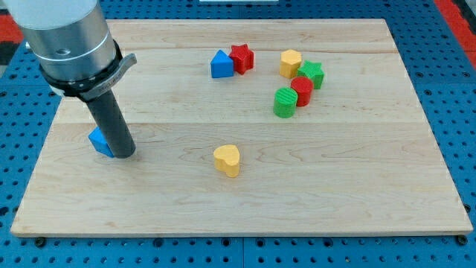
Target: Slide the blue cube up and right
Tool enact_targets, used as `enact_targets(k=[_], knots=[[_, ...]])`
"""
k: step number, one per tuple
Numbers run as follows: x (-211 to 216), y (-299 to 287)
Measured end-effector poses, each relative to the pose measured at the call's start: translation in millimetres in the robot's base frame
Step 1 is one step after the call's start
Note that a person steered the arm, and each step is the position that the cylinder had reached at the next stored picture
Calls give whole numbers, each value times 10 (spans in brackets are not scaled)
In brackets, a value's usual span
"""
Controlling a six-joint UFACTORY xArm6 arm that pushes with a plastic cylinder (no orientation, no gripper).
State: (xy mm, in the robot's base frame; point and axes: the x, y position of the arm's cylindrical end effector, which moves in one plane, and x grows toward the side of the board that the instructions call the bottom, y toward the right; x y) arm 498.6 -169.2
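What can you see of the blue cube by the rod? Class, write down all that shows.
Only part of the blue cube shows, a bright blue corner with flat faces, plastic-looking, turned so an edge points to the view's left. It sits flat on the wooden board near its left edge, far from the other blocks. The dark rod covers its right side; my tip stands at the cube's lower right, seemingly touching it.

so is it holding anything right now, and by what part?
Nothing is held; there are no jaws, only a rod. My tip sits against the right side of the blue cube, partly hiding it.
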Motion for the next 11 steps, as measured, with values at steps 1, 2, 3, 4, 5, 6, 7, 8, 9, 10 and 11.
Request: enact_targets(k=[1,2,3,4,5,6,7,8,9,10,11], knots=[[0,-1],[0,-8],[7,-8],[329,8],[616,-142],[568,-616],[226,-623],[-122,-278],[-498,114],[-799,362],[-717,260]])
